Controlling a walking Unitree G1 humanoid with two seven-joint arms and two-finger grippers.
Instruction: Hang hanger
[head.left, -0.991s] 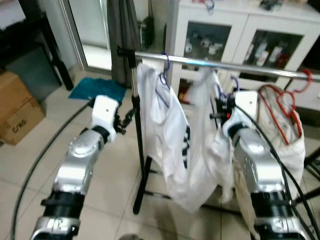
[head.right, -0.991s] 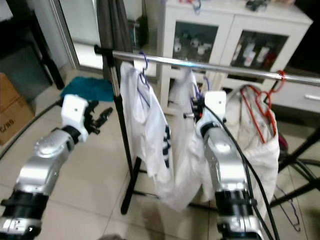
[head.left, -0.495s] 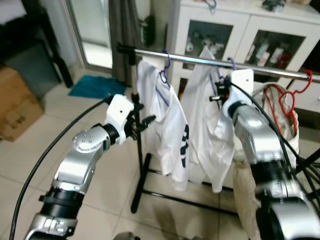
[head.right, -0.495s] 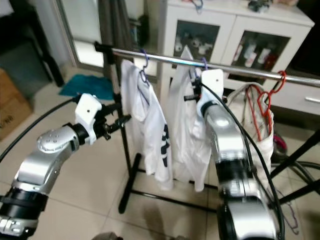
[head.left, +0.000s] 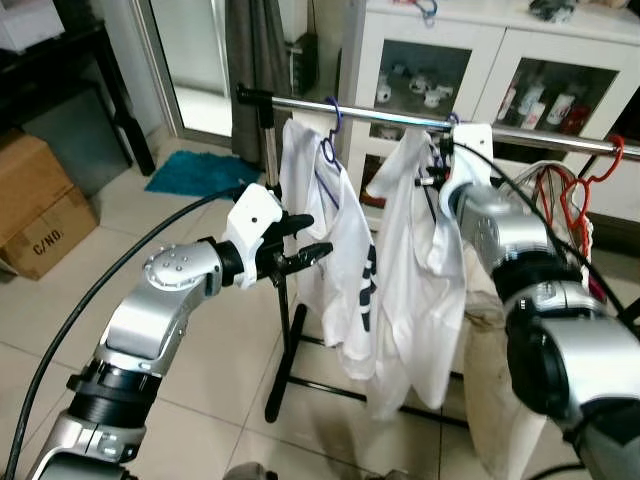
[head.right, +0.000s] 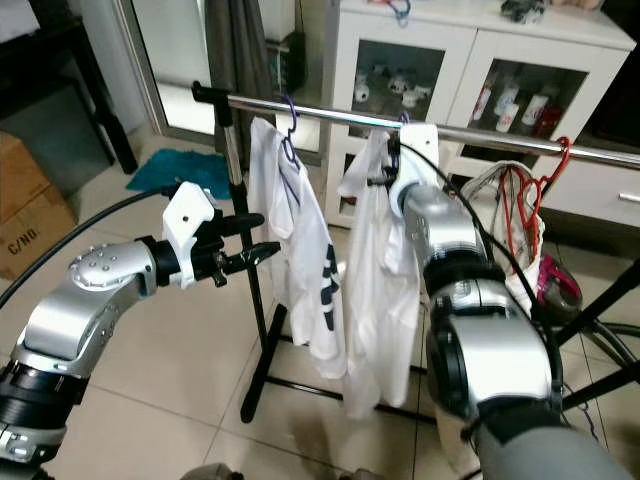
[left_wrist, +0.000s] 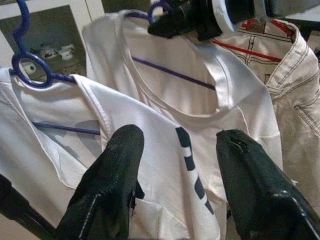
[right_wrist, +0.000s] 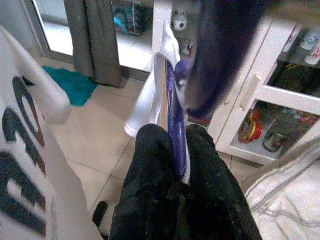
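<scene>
1. Left eye view: a chrome clothes rail (head.left: 390, 115) crosses the scene on a black stand. Under the rail's left end hangs a white T-shirt (head.left: 335, 250) on a blue hanger (head.left: 330, 135). Just right of it along the rail hangs a second white shirt (head.left: 415, 270). The right gripper (head.left: 433, 180) is raised to just below the rail at that shirt's collar. The left gripper (head.left: 305, 238) is level with the first T-shirt, below the rail, its fingers spread and holding nothing. A red hanger (head.left: 575, 200) hooks the rail's far right end.

2. Right eye view: behind the rail stands a white glass-door cabinet (head.right: 450, 70); a cardboard box (head.right: 25, 200) sits well left of the rail on the tiled floor.

3. Left wrist view: both black fingers (left_wrist: 112, 187) stand apart before the printed T-shirt, below the rail's hangers.

4. Right wrist view: the two fingers (right_wrist: 150, 185) are pressed together on the purple-blue hanger (right_wrist: 176, 125) carrying the second shirt, close under the rail.
</scene>
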